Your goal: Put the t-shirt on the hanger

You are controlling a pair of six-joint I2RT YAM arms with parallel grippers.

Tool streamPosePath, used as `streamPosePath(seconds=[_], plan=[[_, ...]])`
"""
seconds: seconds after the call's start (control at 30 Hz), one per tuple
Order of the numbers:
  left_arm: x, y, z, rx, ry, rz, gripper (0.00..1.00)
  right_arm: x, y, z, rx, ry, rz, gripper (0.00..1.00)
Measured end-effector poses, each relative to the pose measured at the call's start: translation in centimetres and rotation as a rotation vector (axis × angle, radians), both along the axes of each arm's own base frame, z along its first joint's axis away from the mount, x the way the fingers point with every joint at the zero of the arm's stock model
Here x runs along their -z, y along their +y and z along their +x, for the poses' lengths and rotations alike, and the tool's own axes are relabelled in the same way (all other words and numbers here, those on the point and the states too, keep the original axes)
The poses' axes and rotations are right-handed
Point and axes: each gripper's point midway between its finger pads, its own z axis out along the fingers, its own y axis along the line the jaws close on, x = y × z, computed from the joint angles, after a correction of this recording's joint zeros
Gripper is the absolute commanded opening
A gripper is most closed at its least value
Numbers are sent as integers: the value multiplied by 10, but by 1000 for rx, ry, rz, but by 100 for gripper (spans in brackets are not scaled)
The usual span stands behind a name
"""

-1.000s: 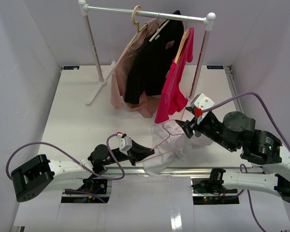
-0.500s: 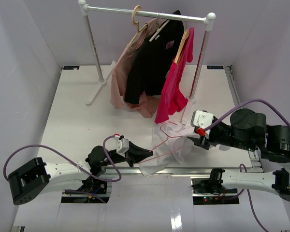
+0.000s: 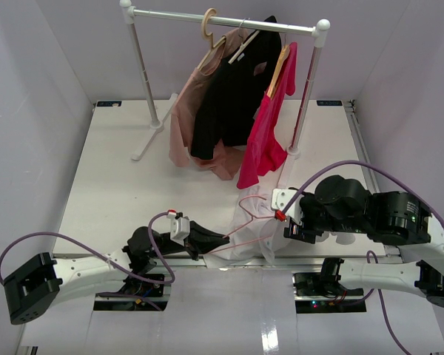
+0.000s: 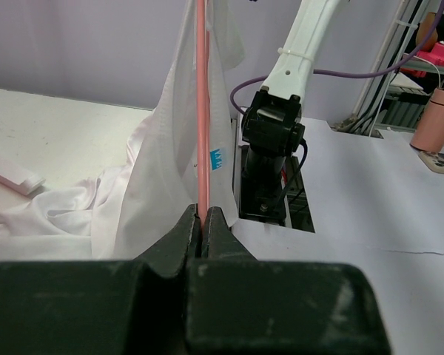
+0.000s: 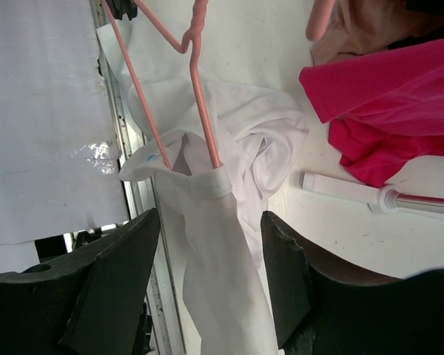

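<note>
The t-shirt (image 3: 250,240) lies at the near edge of the tabletop (image 3: 118,185), right of the middle. Part of it is bunched on the surface and part is lifted, hanging from the hanger (image 5: 206,111). Two of the hanger's wire arms run down into the neck opening, so the frame appears to be partly threaded; how far it reaches inside cannot be told. Judged from its folds and drape, the fabric is thin, light and limp. It will hold no shape, will sag wherever it is unsupported, and may slide along the smooth wire. Recommended grip point: the neckband or a shoulder seam beside it, where the doubled cloth gives the pads something to bite. Avoid pinching a single loose layer, which would stretch or pull free. The hanger is slim and probably springy, so hold it firmly and near a bend. The left gripper (image 4: 202,218) has its jaws pressed together on one wire of the hanger, with the cloth draping just beside them. The right gripper (image 5: 209,222) stands over the neck opening with its jaws apart and the white cloth between them. At the far side of the tabletop, well apart from the work, a rack (image 3: 222,20) carries a black shirt (image 3: 233,96) and a bright pink garment (image 3: 266,133).
</note>
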Motion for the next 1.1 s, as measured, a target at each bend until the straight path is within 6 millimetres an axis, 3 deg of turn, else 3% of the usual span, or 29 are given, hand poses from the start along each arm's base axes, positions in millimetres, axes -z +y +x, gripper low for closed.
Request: streamPosePath(seconds=[0.4,0.57,0.8,1.1], plan=[[-4,10,-7,8,-20,-26,0,26,2,5,12,9,-90,57],[-7,11,-10,23,-28,-34,0,34,7,7,12,10,-91,41],[-3,9,-11,33,-14,-23,0,38,28,14,7,2,-68,23],[0,8,-9,26,5,-16,0,46,57,19,-16,19,-77,25]])
